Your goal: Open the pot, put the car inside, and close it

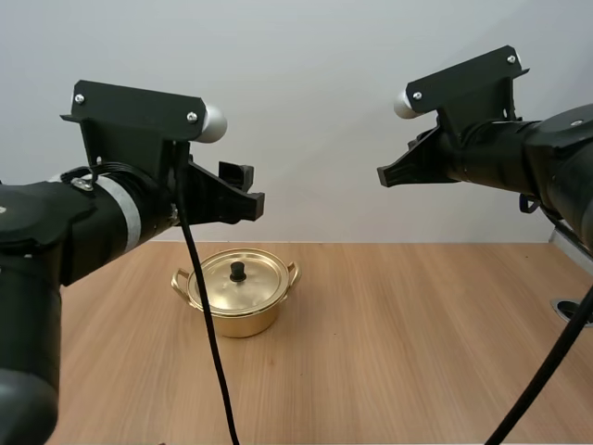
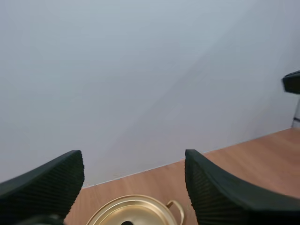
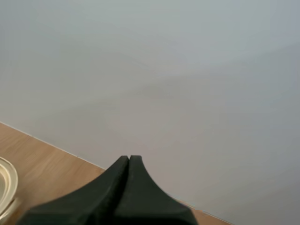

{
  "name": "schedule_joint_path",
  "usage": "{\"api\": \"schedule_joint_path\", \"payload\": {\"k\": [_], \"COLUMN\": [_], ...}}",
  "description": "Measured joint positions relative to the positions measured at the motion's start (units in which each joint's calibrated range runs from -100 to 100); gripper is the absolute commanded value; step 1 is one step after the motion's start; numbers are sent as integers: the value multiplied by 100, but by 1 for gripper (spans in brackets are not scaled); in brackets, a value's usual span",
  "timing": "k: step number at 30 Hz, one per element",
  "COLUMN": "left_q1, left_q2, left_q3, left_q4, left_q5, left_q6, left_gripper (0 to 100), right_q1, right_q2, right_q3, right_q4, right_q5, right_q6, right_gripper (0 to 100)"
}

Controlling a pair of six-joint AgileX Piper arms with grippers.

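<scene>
**Pot** (image 1: 239, 298): brass-coloured, two side handles, on table (image 1: 417, 343). Lid (image 1: 243, 281) seated, black knob (image 1: 238, 271) at lid's centre.

**Left gripper** (image 2: 132, 159): raised high above pot, fingers spread wide, nothing between them, pot rim beneath.

**Right gripper** (image 3: 128, 160): raised, well apart from pot toward robot's right, fingers pressed together, empty.

**Step judged in hand:** opening, not yet begun.

**Next move, as judged:** left gripper to descend over pot, centre on knob, pinch it, lift lid clear.
</scene>
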Motion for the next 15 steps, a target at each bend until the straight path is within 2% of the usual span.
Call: {"api": "schedule_joint_path", "payload": {"k": [2,4,6,9,15], "left_q1": [79,79,-8,-281,-973], "left_q2": [-397,-792,-1141,-1479,-1680], "left_q3": [0,-15,-64,-135,-135], "left_q4": [-189,-310,-299,-74,928], "left_q5": [380,543,543,151,-1413], "left_q6": [-285,-588,-791,-904,-1549], "left_gripper": [100,100,100,100,100], "right_q1": [0,0,0,0,0], "right_q2": [-29,-68,-115,-216,-639], "right_q3": [102,234,444,792,1520], "right_q4": [12,66,198,527,1226], "right_q5": [-394,-769,-1062,-1336,-1470], "right_q6": [-45,-171,-383,-795,-1293], "right_gripper": [0,0,0,0,0]}}
